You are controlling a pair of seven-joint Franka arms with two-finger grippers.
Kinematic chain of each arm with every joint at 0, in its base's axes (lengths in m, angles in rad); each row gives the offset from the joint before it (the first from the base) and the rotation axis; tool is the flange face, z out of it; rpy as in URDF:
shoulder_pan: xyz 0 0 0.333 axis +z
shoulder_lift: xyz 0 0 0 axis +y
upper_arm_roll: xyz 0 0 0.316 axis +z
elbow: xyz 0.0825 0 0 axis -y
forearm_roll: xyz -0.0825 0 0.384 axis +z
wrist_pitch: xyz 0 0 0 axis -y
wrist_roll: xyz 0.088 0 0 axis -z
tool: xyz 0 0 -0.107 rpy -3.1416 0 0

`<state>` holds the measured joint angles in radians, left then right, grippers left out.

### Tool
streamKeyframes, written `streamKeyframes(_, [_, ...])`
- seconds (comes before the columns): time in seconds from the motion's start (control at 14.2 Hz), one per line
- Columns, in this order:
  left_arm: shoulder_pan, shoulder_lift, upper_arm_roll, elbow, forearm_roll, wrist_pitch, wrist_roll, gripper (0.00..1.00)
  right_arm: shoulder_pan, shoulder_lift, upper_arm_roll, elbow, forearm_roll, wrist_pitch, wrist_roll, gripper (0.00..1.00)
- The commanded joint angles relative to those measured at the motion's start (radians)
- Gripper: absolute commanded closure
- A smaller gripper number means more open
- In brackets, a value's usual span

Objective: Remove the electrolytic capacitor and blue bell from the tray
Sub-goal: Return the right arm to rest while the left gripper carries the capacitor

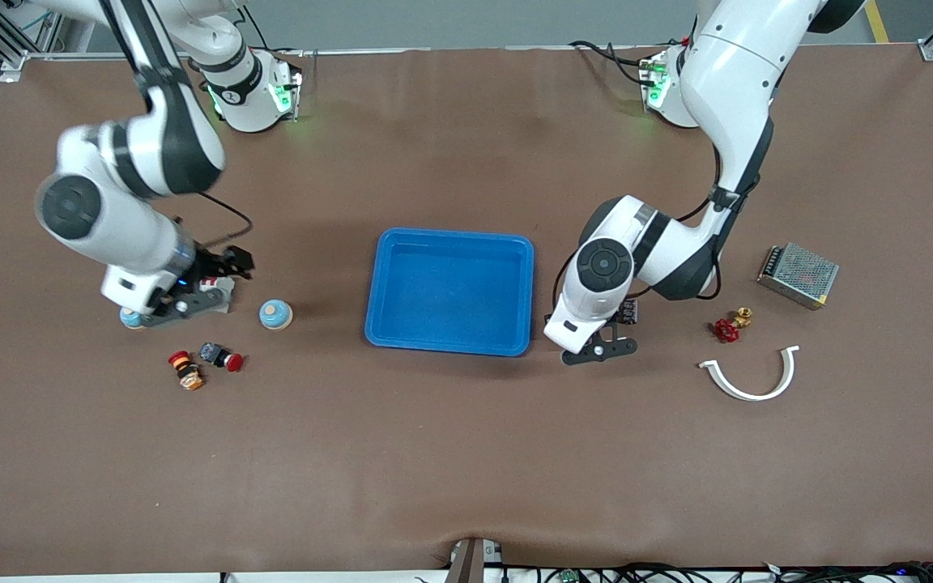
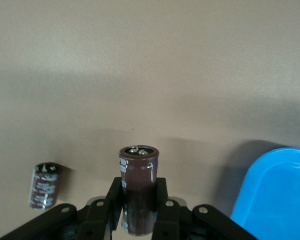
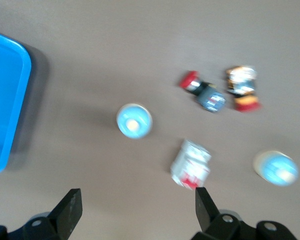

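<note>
The left gripper [image 2: 139, 210], beside the tray [image 1: 450, 291] and outside its rim, clenched the electrolytic capacitor [image 2: 138, 190] upright, while the right gripper [image 3: 135, 205] hung released over a blue bell [image 3: 134, 121].

I see the tray [image 1: 450, 291] at the table's middle, nothing in it. Toward the right arm's end, one bell [image 1: 275, 315] sits on the table well apart from the tray; a second bell [image 1: 129, 317] lies farther toward that end, a small boxy part [image 3: 190, 163] between them. Two push-button switches [image 1: 206, 361] lie nearer the front camera than the bells. Toward the left arm's end lie a capacitor [image 2: 45, 185], a valve [image 1: 730, 325], a curved strip [image 1: 752, 376] and a mesh-covered box [image 1: 798, 274].
</note>
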<state>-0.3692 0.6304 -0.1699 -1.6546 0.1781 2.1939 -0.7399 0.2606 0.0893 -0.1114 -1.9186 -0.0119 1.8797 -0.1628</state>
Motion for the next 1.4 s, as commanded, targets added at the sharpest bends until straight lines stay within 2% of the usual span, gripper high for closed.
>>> streamKeyframes(0.0, [0.035, -0.009, -0.013, -0.017, 0.014, 0.006, 0.095, 1.0, -0.084, 0.012, 0.009, 0.33, -0.025, -0.311, 0.014, 0.0])
streamKeyframes(0.07, [0.044, -0.005, -0.013, -0.017, 0.012, 0.018, 0.129, 1.0, -0.095, 0.027, 0.009, 0.417, -0.025, -0.376, 0.014, 0.0])
streamKeyframes(0.14, [0.059, -0.003, -0.013, -0.017, 0.014, 0.029, 0.155, 1.0, -0.106, 0.027, 0.007, 0.458, -0.029, -0.384, 0.014, 0.0])
streamKeyframes(0.35, [0.104, 0.011, -0.014, -0.016, 0.012, 0.058, 0.243, 1.0, -0.155, 0.026, 0.009, 0.483, -0.025, -0.372, 0.014, 0.0])
streamKeyframes(0.63, [0.156, 0.028, -0.014, -0.016, 0.011, 0.078, 0.354, 1.0, -0.165, 0.027, 0.007, 0.484, -0.023, -0.346, 0.014, 0.0])
streamKeyframes(0.91, [0.181, 0.047, -0.013, -0.016, 0.015, 0.119, 0.431, 1.0, -0.225, 0.026, 0.01, 0.497, 0.052, -0.338, 0.014, 0.0])
streamKeyframes(0.98, [0.181, 0.054, -0.013, -0.016, 0.018, 0.142, 0.432, 1.0, -0.26, 0.024, 0.027, 0.494, 0.058, -0.33, 0.012, 0.0])
streamKeyframes(1.12, [0.179, 0.063, -0.011, -0.016, 0.018, 0.158, 0.432, 1.0, -0.371, 0.024, 0.128, 0.495, 0.064, -0.324, 0.003, 0.0])
streamKeyframes(1.33, [0.177, 0.077, -0.01, -0.014, 0.021, 0.188, 0.43, 1.0, -0.385, 0.029, 0.144, 0.492, 0.055, -0.31, 0.002, 0.0])
